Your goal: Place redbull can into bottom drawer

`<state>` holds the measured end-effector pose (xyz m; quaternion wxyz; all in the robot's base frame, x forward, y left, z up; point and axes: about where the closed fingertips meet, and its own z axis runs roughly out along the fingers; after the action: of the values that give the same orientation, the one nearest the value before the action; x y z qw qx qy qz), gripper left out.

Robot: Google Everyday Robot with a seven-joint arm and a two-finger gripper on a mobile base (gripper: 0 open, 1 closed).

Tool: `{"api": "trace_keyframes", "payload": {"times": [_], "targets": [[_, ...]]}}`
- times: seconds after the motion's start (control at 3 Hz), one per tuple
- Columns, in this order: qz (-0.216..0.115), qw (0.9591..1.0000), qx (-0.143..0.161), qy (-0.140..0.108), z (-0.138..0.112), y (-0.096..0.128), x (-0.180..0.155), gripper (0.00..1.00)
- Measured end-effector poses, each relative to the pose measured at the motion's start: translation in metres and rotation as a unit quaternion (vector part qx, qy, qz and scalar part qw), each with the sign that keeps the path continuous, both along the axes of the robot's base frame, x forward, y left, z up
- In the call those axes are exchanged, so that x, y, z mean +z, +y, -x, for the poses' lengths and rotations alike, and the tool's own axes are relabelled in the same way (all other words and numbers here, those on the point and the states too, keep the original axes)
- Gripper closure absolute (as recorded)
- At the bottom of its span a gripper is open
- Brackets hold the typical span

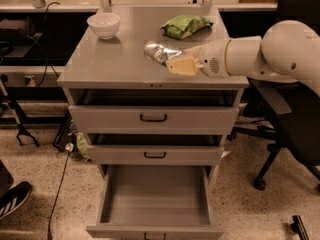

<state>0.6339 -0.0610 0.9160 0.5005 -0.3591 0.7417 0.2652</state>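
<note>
The redbull can (159, 51), slim and shiny silver, lies sideways in my gripper (175, 57) just over the right front part of the grey cabinet top (110, 64). The gripper comes in from the right on a white arm (280, 46). Its tan finger (183, 65) sits against the can's near side, and the gripper is shut on the can. The bottom drawer (155, 196) is pulled out wide below, showing a plain grey inside with nothing in it. Its dark handle (154, 235) is at the lower edge of the view.
A white bowl (103, 24) stands at the back left of the top and a green crinkled bag (186, 26) at the back right. The top drawer (153, 118) and middle drawer (154, 154) are slightly ajar. A black office chair (290, 134) stands to the right. A shoe (14, 199) is at the lower left.
</note>
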Motion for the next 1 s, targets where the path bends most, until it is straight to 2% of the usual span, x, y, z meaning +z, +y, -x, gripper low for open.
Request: {"api": "trace_keyframes", "payload": {"times": [0.33,0.67,1.0], "targets": [[0.011,0.9976,0.047,0.049,0.05,-0.004,-0.01,1.0],[0.026,0.9894,0.1,0.102,0.094,-0.005,-0.028,1.0],[0.031,0.9865,0.115,0.112,0.103,-0.003,-0.031,1.0]]}}
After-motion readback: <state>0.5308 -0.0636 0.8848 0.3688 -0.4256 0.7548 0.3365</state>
